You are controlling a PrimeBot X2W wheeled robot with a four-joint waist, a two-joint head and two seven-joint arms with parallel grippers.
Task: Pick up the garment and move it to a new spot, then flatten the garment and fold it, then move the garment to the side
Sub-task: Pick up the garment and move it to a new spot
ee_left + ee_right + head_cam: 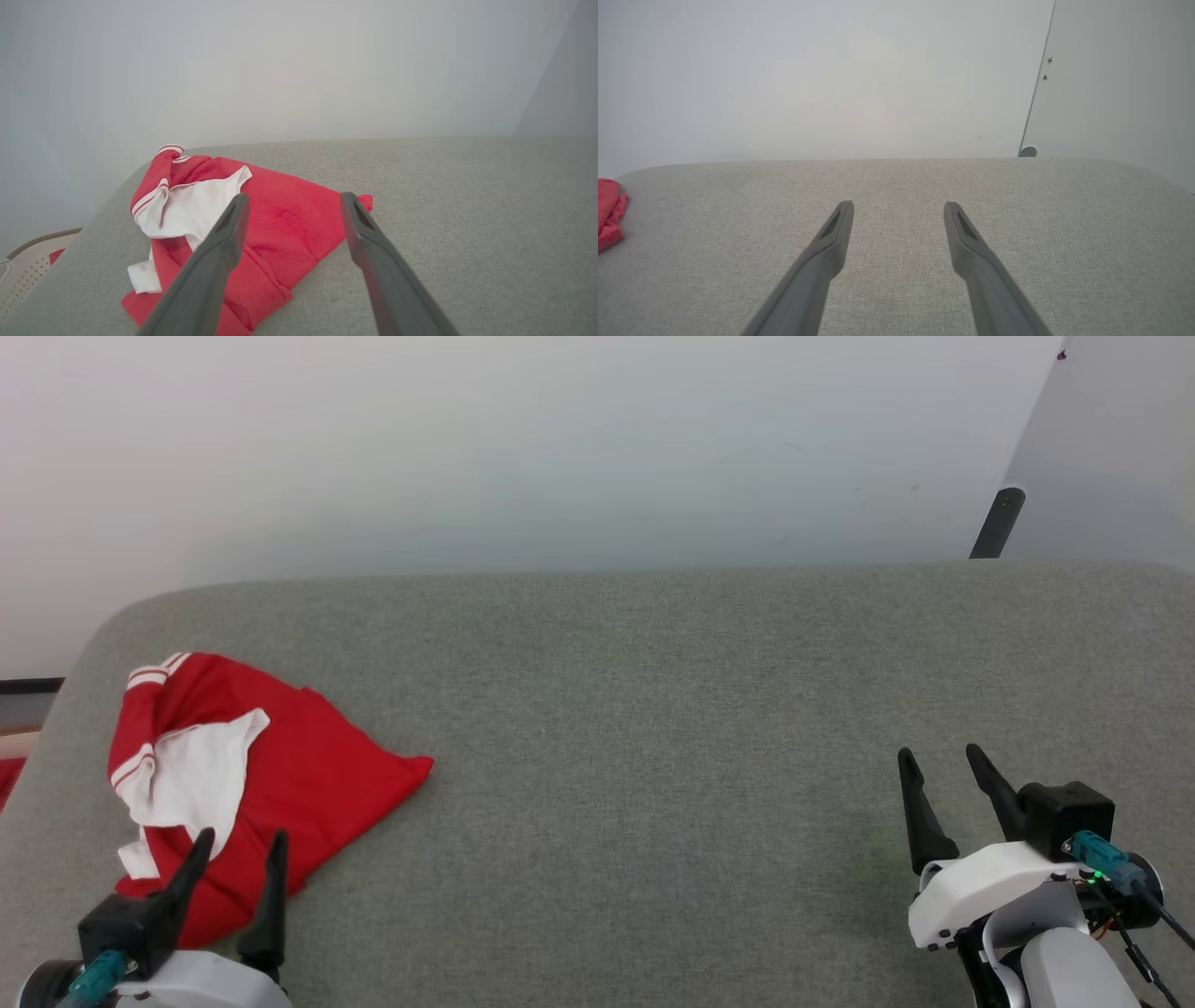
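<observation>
The garment (308, 775), bright red with a white sleeve and striped trim, lies bunched up at the left end of the grey table (653, 728). My left gripper (241, 840) hovers open at its near edge, nothing between the fingers. In the left wrist view the garment (280, 228) sits just beyond my left gripper (292, 198). My right gripper (938, 756) stands open over bare cloth at the lower right, far from the garment. The right wrist view shows that gripper (899, 205) open above the table, with a red edge of the garment (609, 214) at far left.
A pale wall rises behind the table's far edge. A dark post (997, 523) stands beyond the back right corner. A pale perforated basket (28, 266) with something red in it sits off the table's left edge. The table's middle and right are bare grey cloth.
</observation>
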